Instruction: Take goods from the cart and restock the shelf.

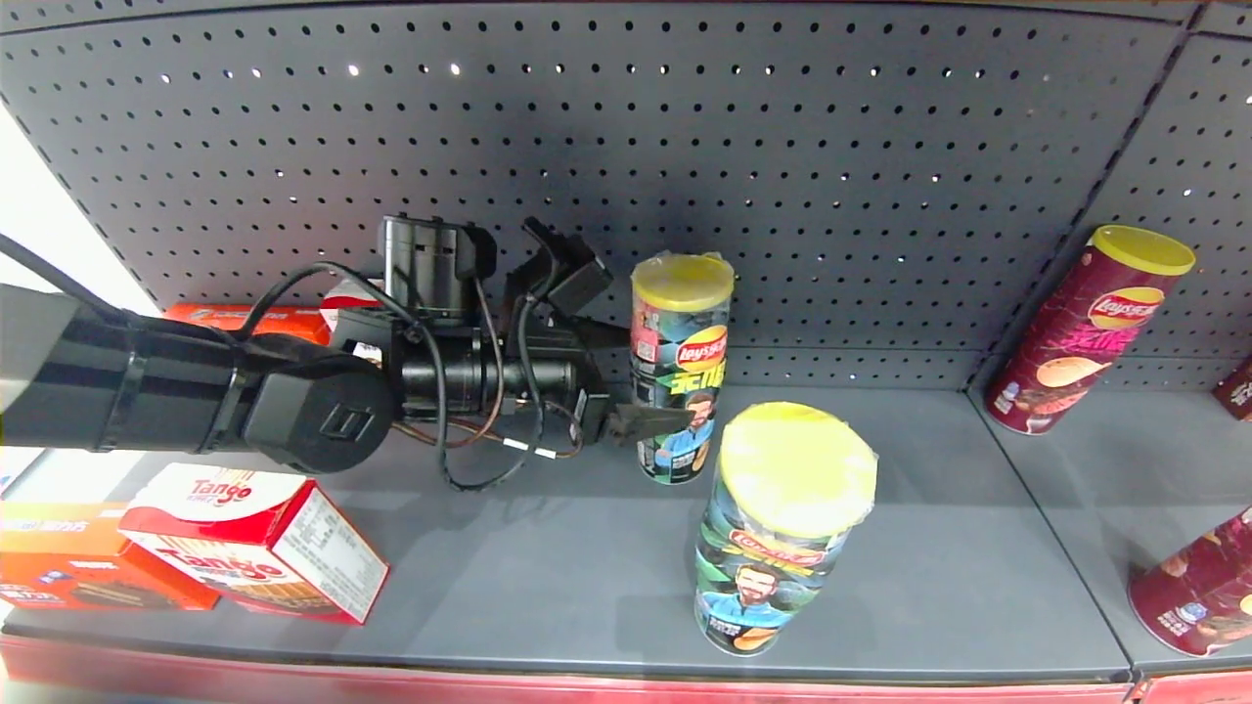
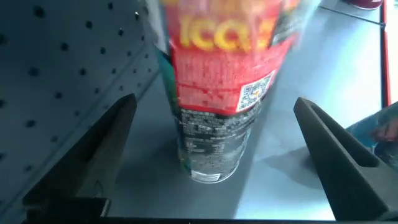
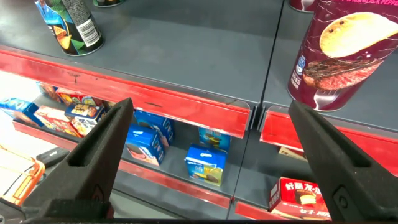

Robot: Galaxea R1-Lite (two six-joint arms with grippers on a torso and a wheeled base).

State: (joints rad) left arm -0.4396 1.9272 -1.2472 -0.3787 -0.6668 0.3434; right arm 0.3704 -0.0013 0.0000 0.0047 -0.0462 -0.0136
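A tall chip can (image 1: 682,362) with a yellow lid and dark green print stands upright at the back of the grey shelf (image 1: 548,577). My left gripper (image 1: 653,379) comes in from the left and is open, one finger on each side of the can's lower half. In the left wrist view the chip can (image 2: 217,93) stands between the fingers (image 2: 112,137) with wide gaps on both sides. A second, matching can (image 1: 782,528) stands nearer the shelf's front edge. My right gripper (image 3: 210,107) is open and holds nothing, in front of the shelf's red edge (image 3: 186,106).
A red and white wafer box (image 1: 259,543) and an orange box (image 1: 78,572) lie at the front left; another orange box (image 1: 245,318) is behind the arm. Maroon cans (image 1: 1086,328) (image 1: 1198,587) occupy the bay to the right. Blue boxes (image 3: 149,137) fill a lower shelf.
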